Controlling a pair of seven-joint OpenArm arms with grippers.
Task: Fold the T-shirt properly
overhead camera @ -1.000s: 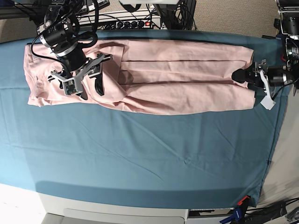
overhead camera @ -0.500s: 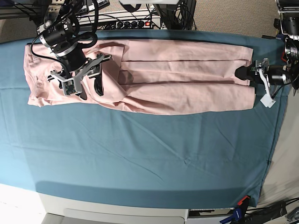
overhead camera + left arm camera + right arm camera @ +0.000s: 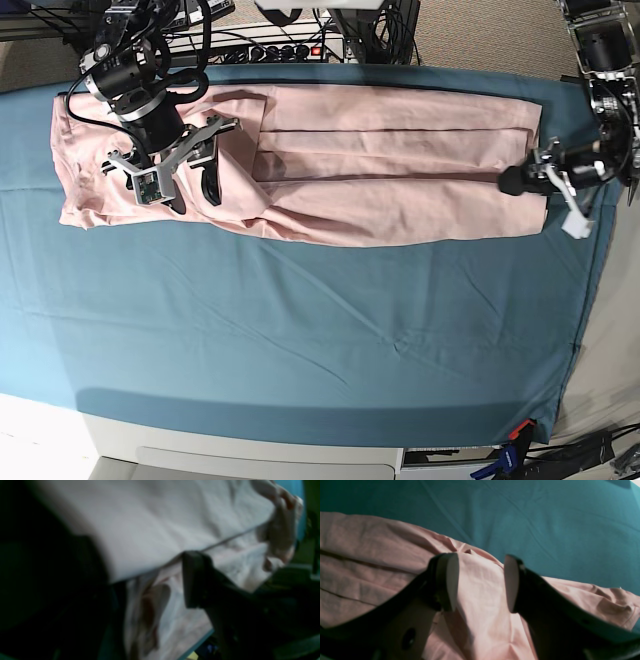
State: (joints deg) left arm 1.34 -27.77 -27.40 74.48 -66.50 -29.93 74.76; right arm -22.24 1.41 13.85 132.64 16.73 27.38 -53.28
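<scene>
The T-shirt (image 3: 380,165) is pale pink and lies as a long band across the far half of the table, plain side up. My right gripper (image 3: 196,195) hovers over its left part, open, with a raised fold of the T-shirt (image 3: 482,600) under the gap between its fingertips (image 3: 450,580). My left gripper (image 3: 512,181) is at the band's right end. In the blurred left wrist view the left gripper (image 3: 147,582) is open, with one dark finger (image 3: 196,580) under a lifted layer of the T-shirt (image 3: 155,522) and cloth lying between the jaws.
A teal table cloth (image 3: 320,330) covers the table. Cables and a power strip (image 3: 285,45) run behind the far edge. The white piece by the left arm at the table's right edge is its wrist camera on its bracket. A red clamp (image 3: 517,431) sits at the front right corner.
My left gripper has slid along the shirt's right end towards the front of the table. The right arm and the shirt have stayed as they were.
</scene>
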